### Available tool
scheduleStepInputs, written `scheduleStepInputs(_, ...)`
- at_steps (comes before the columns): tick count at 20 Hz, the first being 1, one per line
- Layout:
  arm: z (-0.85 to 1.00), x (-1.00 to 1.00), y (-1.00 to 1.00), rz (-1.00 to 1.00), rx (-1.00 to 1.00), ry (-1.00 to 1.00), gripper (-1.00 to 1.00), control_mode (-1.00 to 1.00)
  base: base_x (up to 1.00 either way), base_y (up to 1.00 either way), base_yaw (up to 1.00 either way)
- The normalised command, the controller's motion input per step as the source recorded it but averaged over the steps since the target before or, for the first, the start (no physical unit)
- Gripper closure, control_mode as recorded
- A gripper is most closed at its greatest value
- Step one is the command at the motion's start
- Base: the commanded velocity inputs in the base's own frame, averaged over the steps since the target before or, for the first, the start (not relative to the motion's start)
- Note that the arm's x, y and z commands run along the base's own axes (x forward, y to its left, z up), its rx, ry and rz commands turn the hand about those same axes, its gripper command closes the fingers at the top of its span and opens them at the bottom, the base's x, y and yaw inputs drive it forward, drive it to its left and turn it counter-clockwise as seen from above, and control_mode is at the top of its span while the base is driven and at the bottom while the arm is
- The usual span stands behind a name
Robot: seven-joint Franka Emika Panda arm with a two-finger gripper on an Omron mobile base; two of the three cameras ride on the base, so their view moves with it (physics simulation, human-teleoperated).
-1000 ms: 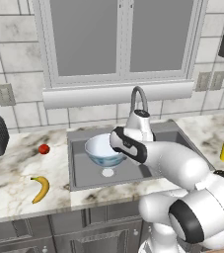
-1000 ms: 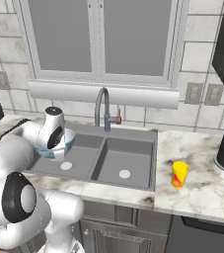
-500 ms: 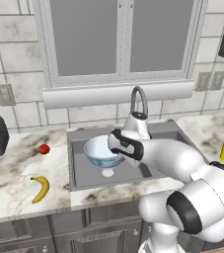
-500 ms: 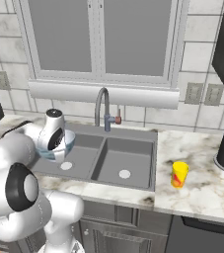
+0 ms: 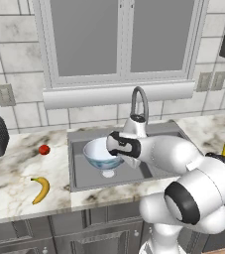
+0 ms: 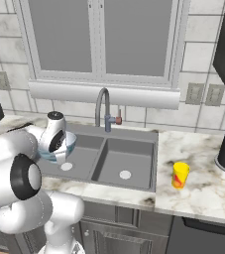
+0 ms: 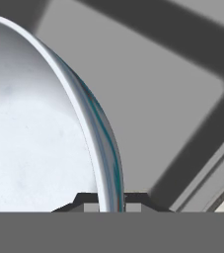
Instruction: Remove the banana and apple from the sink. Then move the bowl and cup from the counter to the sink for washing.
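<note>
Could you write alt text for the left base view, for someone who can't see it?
A white robot arm's claw holds a bowl by its rim over the sink. A banana and an apple lie on the counter.

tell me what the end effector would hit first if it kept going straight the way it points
Probably the grey floor of the sink basin. The end effector is shut on the bowl rim and points down into the left basin; depth is hard to judge.
</note>
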Motion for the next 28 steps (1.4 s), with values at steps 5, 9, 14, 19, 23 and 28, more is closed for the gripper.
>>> scheduleStepInputs(5, -0.12, 0.13, 0.05, 0.0, 0.0, 0.0, 1.0, -1.0, 0.0, 0.0, 0.0)
scheduleStepInputs(9, -0.11, 0.14, 0.07, 0.0, 0.0, 0.0, 1.0, -1.0, 0.0, 0.0, 0.0)
scheduleStepInputs(14, -0.09, 0.14, 0.08, 0.0, 0.0, 0.0, 1.0, -1.0, 0.0, 0.0, 0.0)
scheduleStepInputs(19, -0.1, 0.12, 0.06, 0.0, 0.0, 0.0, 1.0, -1.0, 0.0, 0.0, 0.0)
scheduleStepInputs(23, -0.11, 0.12, 0.06, 0.0, 0.0, 0.0, 1.0, -1.0, 0.0, 0.0, 0.0)
scheduleStepInputs(28, -0.1, 0.11, 0.07, 0.0, 0.0, 0.0, 1.0, -1.0, 0.0, 0.0, 0.0)
